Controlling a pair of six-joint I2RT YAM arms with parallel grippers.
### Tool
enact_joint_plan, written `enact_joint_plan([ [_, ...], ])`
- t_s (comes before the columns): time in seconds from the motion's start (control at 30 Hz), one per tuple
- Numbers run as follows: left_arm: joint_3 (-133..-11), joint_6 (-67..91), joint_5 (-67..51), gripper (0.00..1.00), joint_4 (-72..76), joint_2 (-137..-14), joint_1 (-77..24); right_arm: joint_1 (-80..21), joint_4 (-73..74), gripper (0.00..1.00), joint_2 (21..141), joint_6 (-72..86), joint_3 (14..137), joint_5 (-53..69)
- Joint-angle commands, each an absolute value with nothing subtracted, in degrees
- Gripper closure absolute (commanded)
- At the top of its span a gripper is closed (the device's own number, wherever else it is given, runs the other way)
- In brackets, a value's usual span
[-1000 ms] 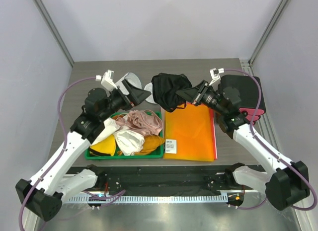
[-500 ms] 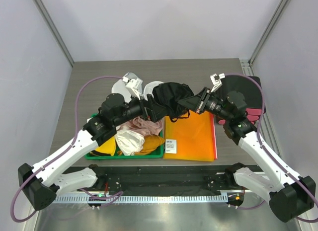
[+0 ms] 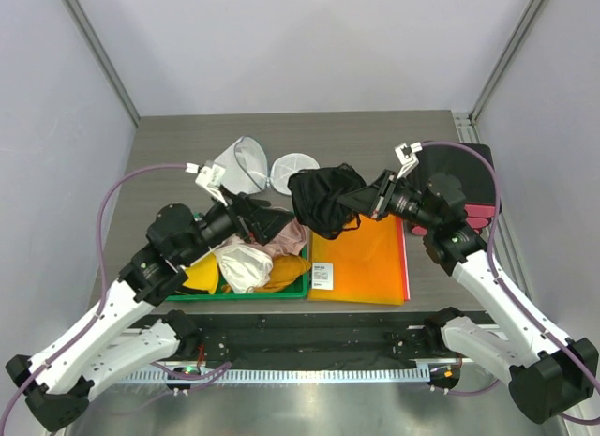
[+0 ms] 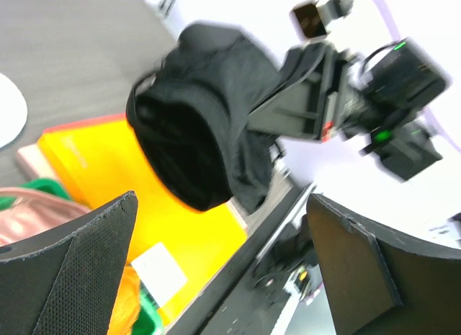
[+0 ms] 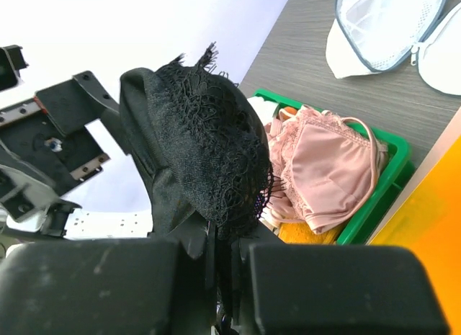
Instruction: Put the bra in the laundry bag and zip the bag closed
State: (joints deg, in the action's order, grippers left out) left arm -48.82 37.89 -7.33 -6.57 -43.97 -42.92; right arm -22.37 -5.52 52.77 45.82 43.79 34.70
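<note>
My right gripper [image 3: 358, 201] is shut on the black lacy bra [image 3: 322, 196] and holds it in the air above the orange folder; the bra also shows in the right wrist view [image 5: 205, 151] and the left wrist view [image 4: 198, 126]. My left gripper [image 3: 272, 223] is open and empty, over the green tray, just left of the bra and apart from it. The white mesh laundry bag [image 3: 242, 161] lies open on the table behind the tray, its round flap [image 3: 293, 165] beside it; it also shows in the right wrist view [image 5: 385, 21].
A green tray [image 3: 298, 289] holds a pink garment [image 3: 292, 237], a white bra [image 3: 244, 264] and yellow ones [image 3: 195, 278]. An orange folder [image 3: 361, 253] lies right of it. A black object [image 3: 464, 173] sits at the right edge.
My left arm has drawn back toward the near left, off the bra. The laundry bag and flap are now uncovered. My right gripper still holds the bra, slightly lower.
</note>
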Motion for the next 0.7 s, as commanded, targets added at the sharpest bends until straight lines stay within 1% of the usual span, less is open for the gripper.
enact_joint_plan([
  [0.0, -49.1, 41.0, -5.8, 0.0, -4.0, -44.2, -43.1, -22.4, -8.9, 0.99, 52.1, 46.1, 46.7, 37.9],
  [0.1, -50.7, 43.3, -8.4, 0.0, -2.6, -48.3, -43.2, -22.4, -9.9, 0.99, 51.7, 47.0, 46.4, 38.4],
  [0.27, -50.9, 44.0, -8.7, 0.0, -1.6, -51.3, -43.2, -22.4, -10.3, 0.99, 50.7, 48.5, 46.3, 38.8],
  [0.43, -48.3, 46.4, -10.1, 0.0, 7.6, -53.3, -43.2, -22.4, -11.4, 0.99, 50.7, 49.4, 45.9, 39.6],
  [0.53, -49.1, 47.2, -11.9, 0.01, 11.2, -55.2, -43.2, -22.4, -11.9, 0.99, 50.7, 49.7, 45.4, 39.8],
  [0.6, -50.3, 47.5, -12.7, 0.13, 11.6, -57.3, -43.2, -22.4, -12.8, 0.99, 51.1, 50.1, 44.8, 40.2],
  [0.63, -51.3, 47.2, -12.8, 0.24, 11.5, -58.0, -43.2, -22.4, -13.1, 0.99, 51.2, 50.0, 44.7, 40.3],
  [0.67, -51.7, 47.1, -13.0, 0.3, 11.4, -58.6, -43.2, -22.4, -13.3, 0.99, 51.2, 49.9, 44.5, 40.3],
])
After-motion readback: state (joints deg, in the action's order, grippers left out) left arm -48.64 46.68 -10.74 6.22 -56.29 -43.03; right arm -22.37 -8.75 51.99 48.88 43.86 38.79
